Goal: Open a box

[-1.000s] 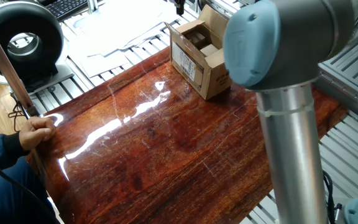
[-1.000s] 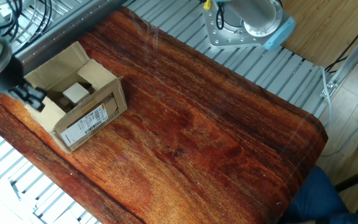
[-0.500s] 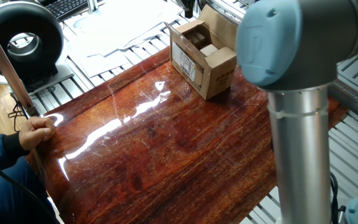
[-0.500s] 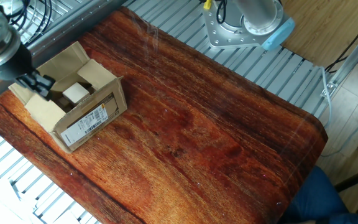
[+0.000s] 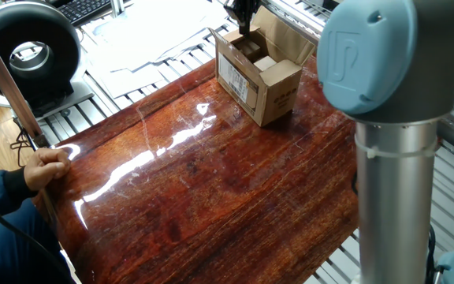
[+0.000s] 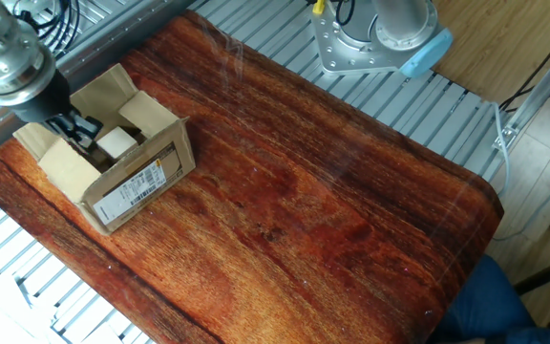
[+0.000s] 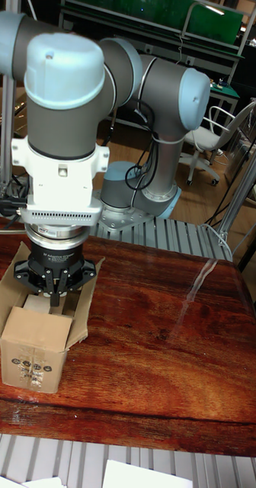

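1. Brown cardboard makes up the box, which sits near one corner of the glossy reddish wooden worktop, its top flaps folded outward and its top open.
2. A white printed label shows on one side of the box; dark round marks are printed on another side in the tall fixed view.
3. A pale small item lies inside the box.
4. The gripper hangs straight down over the open top, its dark fingers just above the box opening.
5. The fingers look close together, but whether they grip anything cannot be told.
6. A person's hand rests at the worktop's edge, well apart from the box.
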### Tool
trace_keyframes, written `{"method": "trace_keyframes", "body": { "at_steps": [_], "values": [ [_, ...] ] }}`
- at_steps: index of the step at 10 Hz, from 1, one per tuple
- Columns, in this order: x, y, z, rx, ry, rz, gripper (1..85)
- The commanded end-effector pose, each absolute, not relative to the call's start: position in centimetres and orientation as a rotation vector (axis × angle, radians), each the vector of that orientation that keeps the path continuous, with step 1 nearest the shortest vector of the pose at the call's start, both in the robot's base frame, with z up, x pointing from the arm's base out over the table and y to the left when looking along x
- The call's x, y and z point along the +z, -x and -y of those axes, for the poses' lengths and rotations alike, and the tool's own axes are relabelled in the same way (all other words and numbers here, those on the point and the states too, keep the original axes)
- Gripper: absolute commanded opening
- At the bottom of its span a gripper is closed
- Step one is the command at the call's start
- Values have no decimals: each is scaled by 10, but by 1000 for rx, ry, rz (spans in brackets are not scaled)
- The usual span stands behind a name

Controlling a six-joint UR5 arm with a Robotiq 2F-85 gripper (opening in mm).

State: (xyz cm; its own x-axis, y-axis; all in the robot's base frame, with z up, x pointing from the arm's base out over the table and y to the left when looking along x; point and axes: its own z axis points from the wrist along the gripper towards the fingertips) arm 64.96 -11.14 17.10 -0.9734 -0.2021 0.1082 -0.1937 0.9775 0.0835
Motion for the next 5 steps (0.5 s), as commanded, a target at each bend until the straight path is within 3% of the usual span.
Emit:
{"method": "trace_keyframes", "body": {
  "at_steps": [1, 5],
  "values": [
    [163, -645, 110, -132, -304, 3018, 10],
    [154, -647, 109, -152, -319, 3029, 10]
  ]
}}
